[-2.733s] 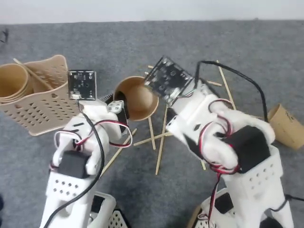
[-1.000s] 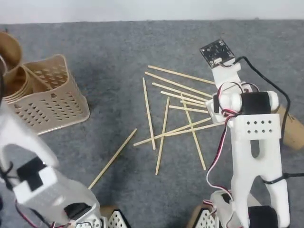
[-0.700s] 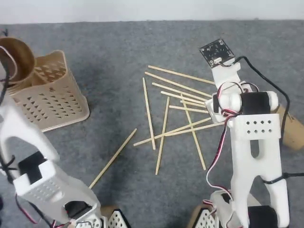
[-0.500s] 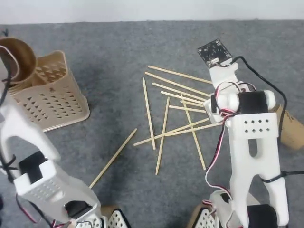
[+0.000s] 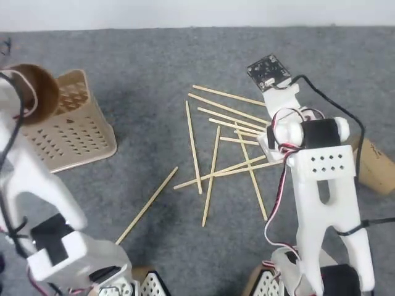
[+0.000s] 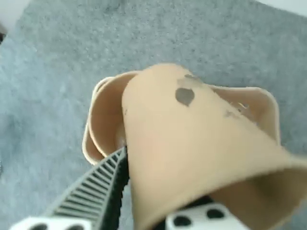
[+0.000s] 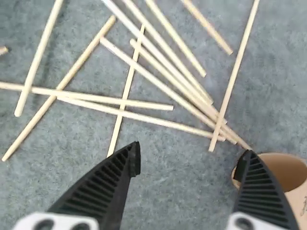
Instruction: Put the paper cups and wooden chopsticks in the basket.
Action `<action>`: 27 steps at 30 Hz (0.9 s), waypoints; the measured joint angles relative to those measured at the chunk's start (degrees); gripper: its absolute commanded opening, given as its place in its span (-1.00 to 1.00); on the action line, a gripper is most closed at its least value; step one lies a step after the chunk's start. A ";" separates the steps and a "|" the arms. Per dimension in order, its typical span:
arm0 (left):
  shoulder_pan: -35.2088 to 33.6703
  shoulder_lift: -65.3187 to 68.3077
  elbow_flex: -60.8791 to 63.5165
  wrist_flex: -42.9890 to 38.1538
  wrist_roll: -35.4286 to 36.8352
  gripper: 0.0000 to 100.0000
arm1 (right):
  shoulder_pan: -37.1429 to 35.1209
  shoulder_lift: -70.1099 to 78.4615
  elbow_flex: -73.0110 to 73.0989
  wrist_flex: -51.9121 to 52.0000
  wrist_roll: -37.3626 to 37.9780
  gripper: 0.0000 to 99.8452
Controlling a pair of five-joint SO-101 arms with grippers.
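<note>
One paper cup (image 6: 192,153) is blocking our look at much of the basket (image 5: 77,132) and at one finger of the left gripper (image 6: 153,196); jaws are clamping the cup above the nested cups (image 6: 103,129) inside. 2nd cup (image 5: 375,165) is lying on its side, partly behind the right arm. Right gripper (image 7: 191,154) is hanging w/ jaws spread, nothing in them; chopsticks (image 5: 193,147) are lying scattered just ahead of the tips.

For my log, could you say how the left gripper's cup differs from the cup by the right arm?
The held cup is clamped by the left gripper over the basket; the other cup lies on its side on the carpet, ungripped. Both are brown paper.
</note>
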 measured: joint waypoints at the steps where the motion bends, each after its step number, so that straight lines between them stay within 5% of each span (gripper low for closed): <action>1: -0.62 0.00 -0.35 0.00 0.35 -0.98 | 0.18 0.00 0.70 0.00 0.00 -0.37; 14: -4.04 -0.09 -0.97 0.00 1.14 -0.97 | -0.09 0.00 3.60 -2.90 0.09 -0.37; 22: -6.07 -0.18 -1.49 0.00 1.14 -0.44 | 0.00 0.00 3.60 -2.90 0.09 -0.37; 27: -6.68 -0.18 -1.49 -1.23 1.14 -0.42 | -0.09 0.00 3.60 -2.90 0.09 -0.37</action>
